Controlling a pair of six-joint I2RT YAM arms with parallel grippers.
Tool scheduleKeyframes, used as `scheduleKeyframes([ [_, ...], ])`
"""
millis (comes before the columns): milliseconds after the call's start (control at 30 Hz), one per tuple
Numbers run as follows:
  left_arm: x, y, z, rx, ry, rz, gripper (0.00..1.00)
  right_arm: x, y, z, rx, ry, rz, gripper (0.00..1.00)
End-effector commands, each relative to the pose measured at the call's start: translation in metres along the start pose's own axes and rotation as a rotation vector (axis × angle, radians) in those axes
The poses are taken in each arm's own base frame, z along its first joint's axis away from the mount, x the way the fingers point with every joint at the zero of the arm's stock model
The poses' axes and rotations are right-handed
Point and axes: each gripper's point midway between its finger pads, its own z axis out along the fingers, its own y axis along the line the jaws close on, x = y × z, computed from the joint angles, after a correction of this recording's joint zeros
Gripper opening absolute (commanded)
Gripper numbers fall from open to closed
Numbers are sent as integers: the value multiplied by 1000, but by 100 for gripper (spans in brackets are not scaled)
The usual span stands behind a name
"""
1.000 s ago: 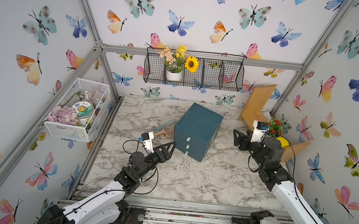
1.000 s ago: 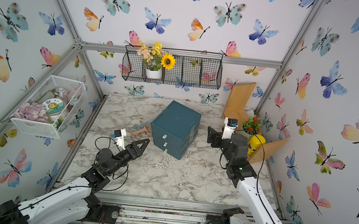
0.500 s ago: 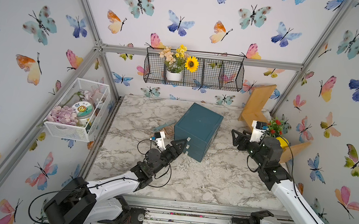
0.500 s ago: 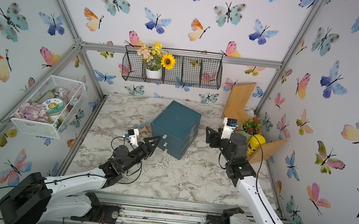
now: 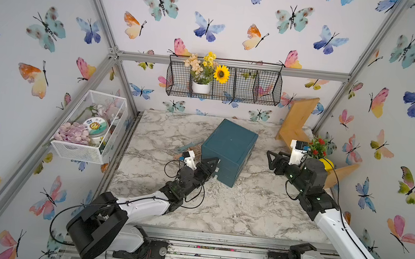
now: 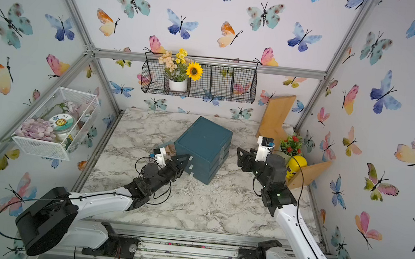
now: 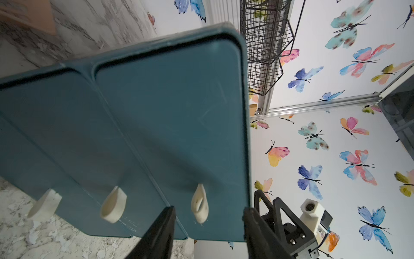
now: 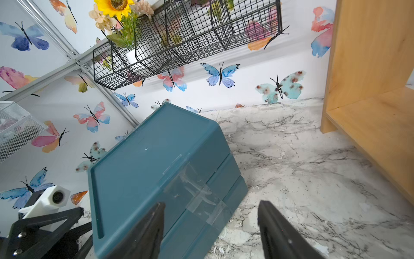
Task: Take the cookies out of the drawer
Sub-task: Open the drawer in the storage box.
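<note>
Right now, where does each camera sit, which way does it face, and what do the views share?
Top views: high in front, looking down on table; left arm, right arm show.
Left wrist: on left arm, faces chest front; open left claw frames top handle.
Right wrist: on right arm, faces chest side and top; open right claw.
Shared: all show chest; each wrist view catches the other claw.

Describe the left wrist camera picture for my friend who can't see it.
A teal drawer unit fills the picture, its three drawers shut, each with a cream pull tab. The left gripper holds its black jaws open on either side of the top drawer's tab, not touching it. Behind are butterfly wallpaper and a marble table.
</note>
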Motion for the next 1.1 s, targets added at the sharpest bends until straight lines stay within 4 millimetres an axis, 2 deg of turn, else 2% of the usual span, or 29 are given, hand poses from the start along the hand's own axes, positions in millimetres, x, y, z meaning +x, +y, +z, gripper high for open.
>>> scheduleKeyframes([
  [0, 2, -6, 6, 18, 7, -21, 50, -18, 15, -7, -53, -30, -4, 68],
  [367, 2, -5, 16, 27, 7, -38, 35, -28, 28, -7, -107, -25, 2, 64],
  [600, 3, -5, 18, 29, 14, -38, 21, -24, 39, -3, -158, 28, -5, 60],
  [833, 2, -3, 16, 24, 14, -33, 8, -16, 67, 13, -184, 121, -165, 60],
  [1067, 2, 0, 11, 16, 14, -35, 4, 3, 93, 32, -172, 218, -339, 60],
])
